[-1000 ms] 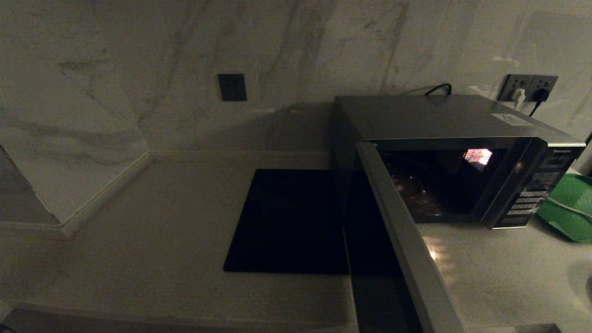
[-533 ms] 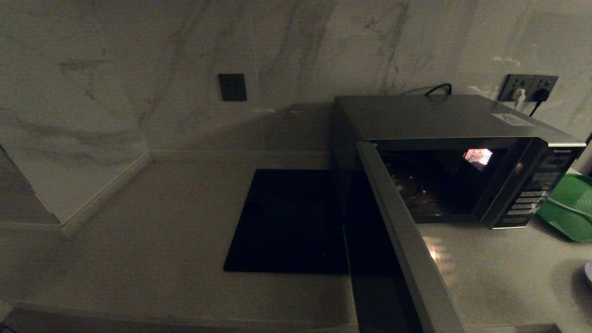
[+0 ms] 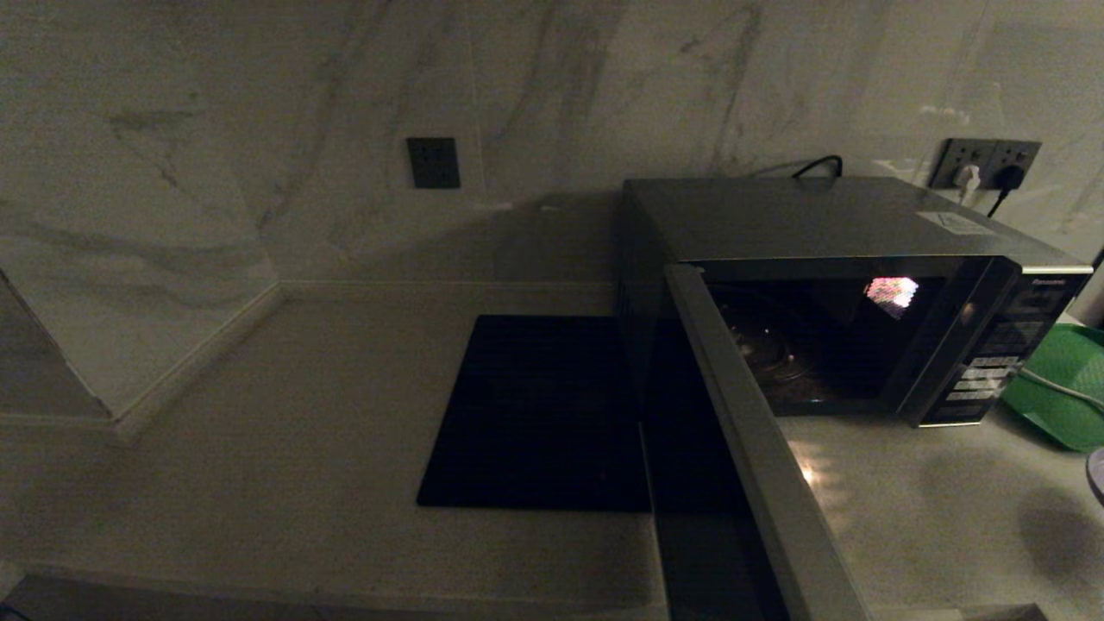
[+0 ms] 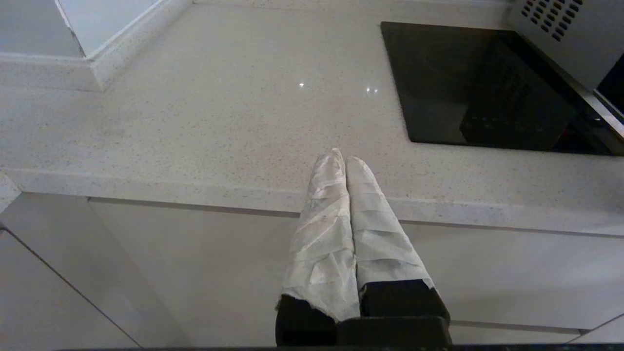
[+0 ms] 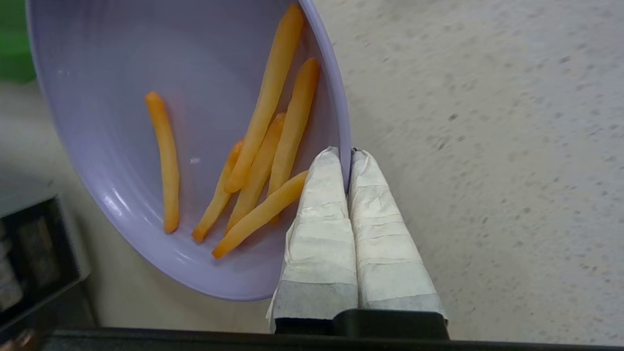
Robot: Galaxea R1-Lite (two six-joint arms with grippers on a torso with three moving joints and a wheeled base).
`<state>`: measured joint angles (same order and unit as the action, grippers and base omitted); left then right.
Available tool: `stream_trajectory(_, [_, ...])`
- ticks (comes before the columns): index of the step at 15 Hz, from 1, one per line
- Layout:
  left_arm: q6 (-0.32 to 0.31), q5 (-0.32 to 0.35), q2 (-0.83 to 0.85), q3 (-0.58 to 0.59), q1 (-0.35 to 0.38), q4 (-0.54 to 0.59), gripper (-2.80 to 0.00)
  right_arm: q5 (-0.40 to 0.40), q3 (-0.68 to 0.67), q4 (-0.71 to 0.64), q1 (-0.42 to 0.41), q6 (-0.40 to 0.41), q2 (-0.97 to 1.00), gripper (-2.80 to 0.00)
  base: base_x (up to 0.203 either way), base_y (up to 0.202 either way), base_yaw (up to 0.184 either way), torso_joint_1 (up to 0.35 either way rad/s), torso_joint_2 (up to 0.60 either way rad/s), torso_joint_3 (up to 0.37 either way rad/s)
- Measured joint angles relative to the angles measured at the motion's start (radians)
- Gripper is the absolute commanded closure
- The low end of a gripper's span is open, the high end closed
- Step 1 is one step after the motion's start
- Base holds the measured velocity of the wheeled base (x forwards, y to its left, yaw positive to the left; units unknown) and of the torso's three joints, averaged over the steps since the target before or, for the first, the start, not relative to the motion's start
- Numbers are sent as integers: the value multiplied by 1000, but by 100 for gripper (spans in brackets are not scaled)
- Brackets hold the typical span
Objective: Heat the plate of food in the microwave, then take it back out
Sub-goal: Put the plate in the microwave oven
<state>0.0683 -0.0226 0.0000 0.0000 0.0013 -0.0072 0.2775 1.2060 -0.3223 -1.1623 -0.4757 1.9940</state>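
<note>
Right gripper: my right gripper (image 5: 348,156) is clamped on the rim of the plate of food (image 5: 146,146), one wrapped finger inside the rim, the other outside.
Plate contents: six thin orange-yellow fries (image 5: 263,161); five lie bunched near my fingers, one lies apart toward the plate's middle.
Plate position: held above the countertop (image 5: 487,146); in the head view only a sliver of its rim (image 3: 1097,474) shows at the 3 o'clock edge, with a dark shadow on the counter just below it.
Left gripper: my left gripper (image 4: 345,161) has its wrapped fingers pressed together, holding nothing, hanging at the counter's front edge.
Microwave: the microwave (image 3: 828,224) stands at 2 o'clock on the counter with its door (image 3: 742,448) swung wide toward me; the cavity holds only the glass turntable (image 3: 763,345).
Cooktop: a flat black glass cooktop (image 3: 535,414) lies just left of the microwave.
Green tray: a green tray (image 3: 1056,388) sits beside the button panel (image 3: 992,362), at 3 o'clock.
Seen in one view only: the fries show only in the right wrist view; the microwave's side vents (image 4: 551,14) only in the left wrist view; the wall sockets (image 3: 987,164) only in the head view.
</note>
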Motion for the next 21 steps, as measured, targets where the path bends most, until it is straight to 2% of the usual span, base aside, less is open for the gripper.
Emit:
stream_trajectory(5, [0,0,0,0,0,0,0,78,-17,-57,23,85,-67,0,0,0,0,0,0,0])
stream_trajectory(7, [0,0,0,0,0,0,0,115,-16,-124,60,136,-104,0,0,0,0,0,0,0])
stream_trajectory(9, [0,0,0,0,0,0,0,120,-14,-160,121,150,-143,0,0,0,0,0,0,0])
stream_trajectory(19, [0,0,0,0,0,0,0,96,-32,-300,448,57,-305,0,0,0,0,0,0,0])
stream_trajectory(21, [0,0,0,0,0,0,0,69,-32,-302,519,8,-326,0,0,0,0,0,0,0])
